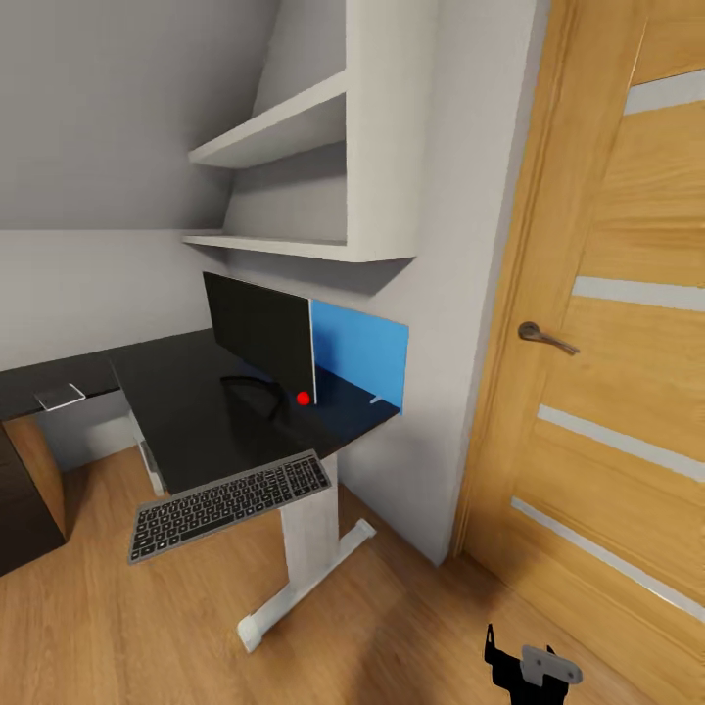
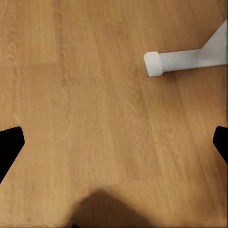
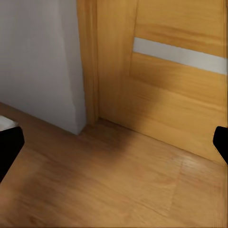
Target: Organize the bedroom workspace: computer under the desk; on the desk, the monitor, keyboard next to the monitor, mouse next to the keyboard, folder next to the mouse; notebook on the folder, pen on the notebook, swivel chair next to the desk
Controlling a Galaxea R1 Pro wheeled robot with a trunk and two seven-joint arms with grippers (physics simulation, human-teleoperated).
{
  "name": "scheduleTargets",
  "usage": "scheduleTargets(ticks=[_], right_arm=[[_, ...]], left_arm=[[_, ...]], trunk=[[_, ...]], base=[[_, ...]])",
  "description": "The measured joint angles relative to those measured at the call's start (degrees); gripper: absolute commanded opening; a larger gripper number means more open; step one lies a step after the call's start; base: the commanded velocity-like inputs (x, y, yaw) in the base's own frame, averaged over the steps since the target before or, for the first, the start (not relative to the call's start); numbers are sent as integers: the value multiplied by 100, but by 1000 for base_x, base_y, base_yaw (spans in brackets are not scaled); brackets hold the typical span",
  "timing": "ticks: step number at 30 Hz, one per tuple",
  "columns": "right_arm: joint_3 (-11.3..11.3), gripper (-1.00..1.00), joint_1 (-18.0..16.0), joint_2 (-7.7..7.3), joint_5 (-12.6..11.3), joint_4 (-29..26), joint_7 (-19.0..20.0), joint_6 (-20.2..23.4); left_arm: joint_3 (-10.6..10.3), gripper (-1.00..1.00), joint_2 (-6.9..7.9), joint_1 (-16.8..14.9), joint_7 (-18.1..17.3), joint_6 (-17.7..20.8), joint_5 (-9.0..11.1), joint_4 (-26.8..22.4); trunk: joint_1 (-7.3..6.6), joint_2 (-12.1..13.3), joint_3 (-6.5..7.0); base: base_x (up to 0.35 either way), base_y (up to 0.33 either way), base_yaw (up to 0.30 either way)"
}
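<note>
The desk has a glossy black top on white legs. On it stands the monitor, black front towards me. The grey keyboard lies at the desk's near edge and hangs partly over it. A flat bright-blue sheet, a desk divider by its look, stands on edge against the wall behind the monitor. My left gripper is open over bare wood floor near the desk's white foot. My right gripper is open and low, facing the door's foot. The swivel chair and computer are out of view.
An oak door with a lever handle fills the right side. White shelves hang above the desk. A small flat light-grey thing lies on the desk's left wing. A dark low unit stands at far left.
</note>
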Motion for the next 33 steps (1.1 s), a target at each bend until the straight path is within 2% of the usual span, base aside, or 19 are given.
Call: scheduleTargets(ticks=[8, 20, 29, 33], right_arm=[[-8, 100, 1, 33, -16, -9, 105, 3], [-10, 100, 1, 45, -25, -10, 103, 4], [-9, 100, 0, 45, -26, -8, 103, 1], [-10, 100, 1, 45, -20, -10, 110, 8]], left_arm=[[0, 100, 0, 1, 2, 0, -2, -3], [0, 100, 0, 1, 3, 1, -3, 0], [0, 100, 0, 1, -2, -1, -2, 3], [0, 100, 0, 1, 1, 0, -2, 2]], trunk=[[0, 0, 0], [0, 0, -14], [0, 0, -46], [0, 0, -62]], base=[[0, -185, 63], [0, -14, 267], [0, -270, 269], [0, -78, 260]])
